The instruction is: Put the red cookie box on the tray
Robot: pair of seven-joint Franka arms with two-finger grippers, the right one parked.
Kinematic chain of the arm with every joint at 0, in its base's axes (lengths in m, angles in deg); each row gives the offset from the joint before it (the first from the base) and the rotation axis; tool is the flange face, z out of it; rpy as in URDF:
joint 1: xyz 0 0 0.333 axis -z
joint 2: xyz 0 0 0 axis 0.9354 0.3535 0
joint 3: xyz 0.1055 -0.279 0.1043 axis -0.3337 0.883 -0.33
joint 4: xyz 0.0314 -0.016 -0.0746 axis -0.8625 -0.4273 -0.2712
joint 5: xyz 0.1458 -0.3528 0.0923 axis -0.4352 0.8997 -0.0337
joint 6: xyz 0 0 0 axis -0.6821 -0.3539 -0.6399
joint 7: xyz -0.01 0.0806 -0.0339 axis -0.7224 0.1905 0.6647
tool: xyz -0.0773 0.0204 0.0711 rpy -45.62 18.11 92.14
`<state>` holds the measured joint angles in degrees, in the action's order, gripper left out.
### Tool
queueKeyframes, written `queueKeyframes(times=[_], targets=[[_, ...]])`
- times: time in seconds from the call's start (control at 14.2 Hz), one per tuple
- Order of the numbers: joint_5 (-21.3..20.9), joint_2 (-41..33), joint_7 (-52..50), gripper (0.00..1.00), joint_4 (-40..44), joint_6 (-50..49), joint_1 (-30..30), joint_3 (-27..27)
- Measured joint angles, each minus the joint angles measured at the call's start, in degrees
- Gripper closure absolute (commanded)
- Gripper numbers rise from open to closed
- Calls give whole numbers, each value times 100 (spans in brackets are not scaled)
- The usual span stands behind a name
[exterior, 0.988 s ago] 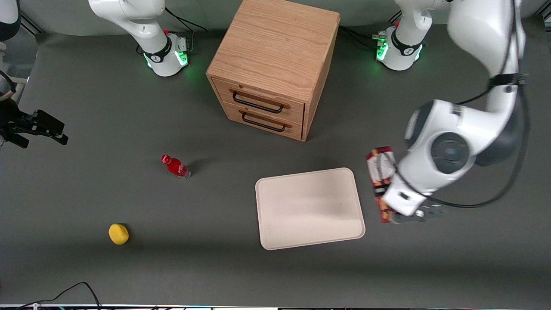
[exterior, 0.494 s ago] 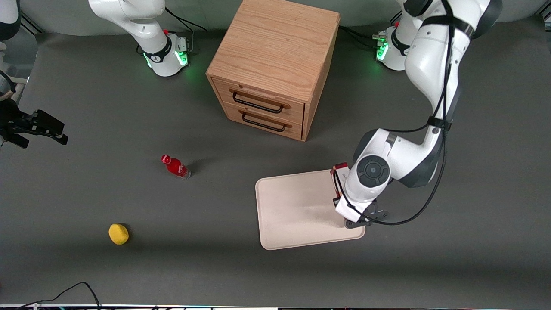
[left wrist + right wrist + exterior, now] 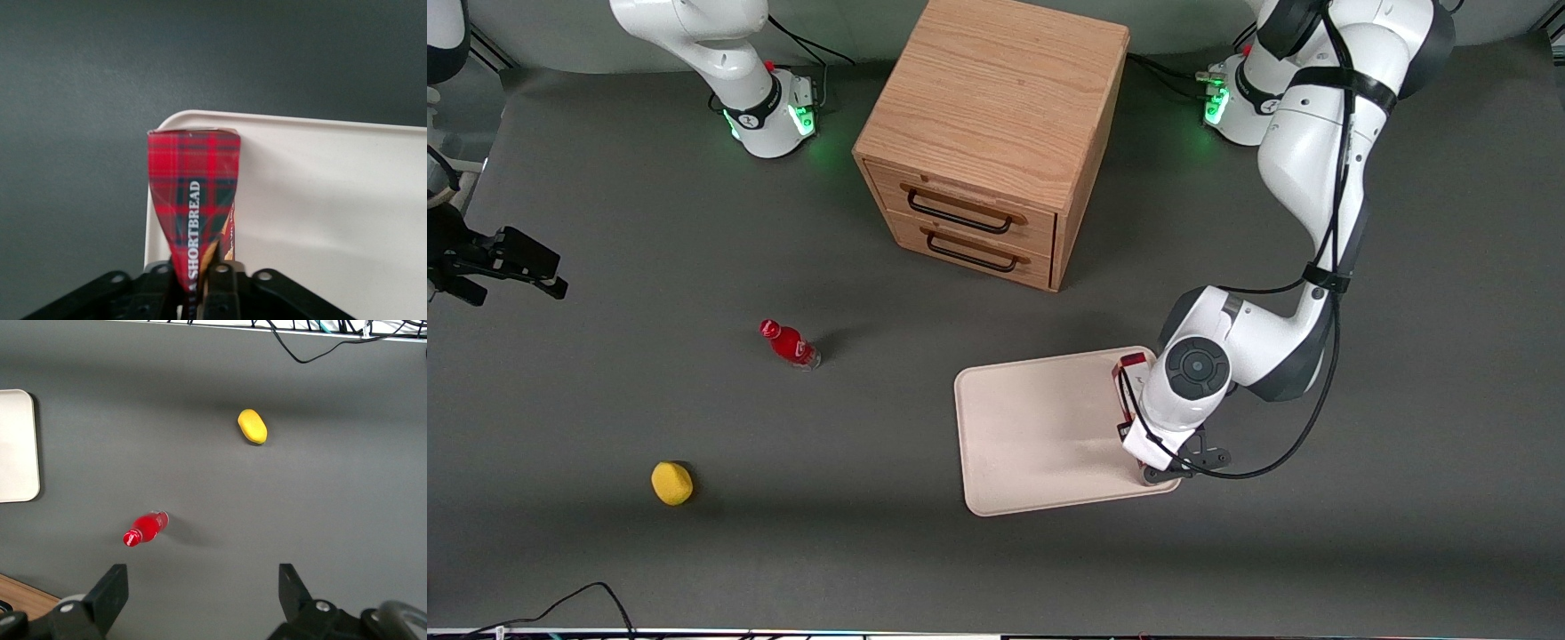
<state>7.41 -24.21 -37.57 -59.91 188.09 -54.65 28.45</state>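
Observation:
The red cookie box (image 3: 193, 193) is a long narrow dark-red tartan carton with white lettering. My left gripper (image 3: 200, 283) is shut on it, fingers pinching its sides. In the front view only the box's end (image 3: 1127, 372) shows under the arm's wrist, and the gripper (image 3: 1158, 453) is over the tray's edge toward the working arm's end. The cream-white tray (image 3: 1049, 436) lies flat on the table; the box hangs over the tray's rim near a rounded corner (image 3: 175, 121). The tray also shows in the right wrist view (image 3: 17, 447).
A wooden two-drawer cabinet (image 3: 996, 133) stands farther from the front camera than the tray. A small red bottle (image 3: 789, 344) and a yellow lemon-like object (image 3: 671, 483) lie toward the parked arm's end of the table.
The left arm has carried the box from the table beside the tray to over the tray's edge, then lowered the box.

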Motion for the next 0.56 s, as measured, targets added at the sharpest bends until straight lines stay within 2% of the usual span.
queueKeyframes(times=[0.28, 0.42, 0.56], targets=[[-130, -69, 67, 0, 165, -261, -49, -9], [-128, -329, 636, 0, 266, -916, -160, -12], [71, -863, 1480, 0, 290, -1499, -460, -19]])
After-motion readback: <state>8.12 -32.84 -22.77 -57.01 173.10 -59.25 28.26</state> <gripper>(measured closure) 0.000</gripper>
